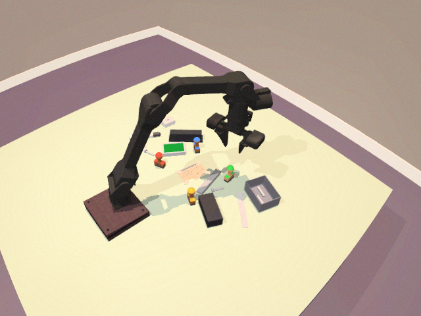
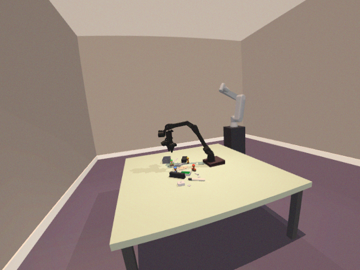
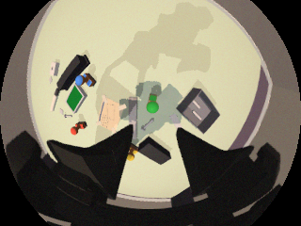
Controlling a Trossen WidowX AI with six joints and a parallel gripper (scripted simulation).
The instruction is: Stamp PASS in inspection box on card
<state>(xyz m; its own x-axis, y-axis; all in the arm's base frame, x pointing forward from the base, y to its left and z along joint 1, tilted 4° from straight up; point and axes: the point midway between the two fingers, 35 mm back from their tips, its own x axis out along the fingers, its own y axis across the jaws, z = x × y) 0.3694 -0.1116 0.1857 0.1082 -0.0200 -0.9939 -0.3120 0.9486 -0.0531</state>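
Note:
My gripper (image 1: 233,149) (image 2: 171,151) (image 3: 156,130) is open and empty, high above the bench. The green-knobbed stamp (image 1: 229,173) (image 2: 171,162) (image 3: 152,107) stands upright on the bench below it, clear of the fingers. The ink pad (image 1: 173,147) (image 2: 185,172) (image 3: 75,98) with its green face lies open near the blue-knobbed stamp (image 1: 197,145) (image 3: 80,80). The card (image 1: 192,173) (image 3: 109,113) lies between the pad and the green-knobbed stamp. Its marks are too small to tell whether the box holds a print.
A red-knobbed stamp (image 1: 158,159) and a yellow-knobbed stamp (image 1: 191,195) stand nearer the arm's base. A grey bar (image 1: 208,181) lies beside the card. Black blocks (image 1: 185,135) (image 1: 210,210) flank the area. An open grey bin (image 1: 271,204) stands beyond the pale strip (image 1: 243,212).

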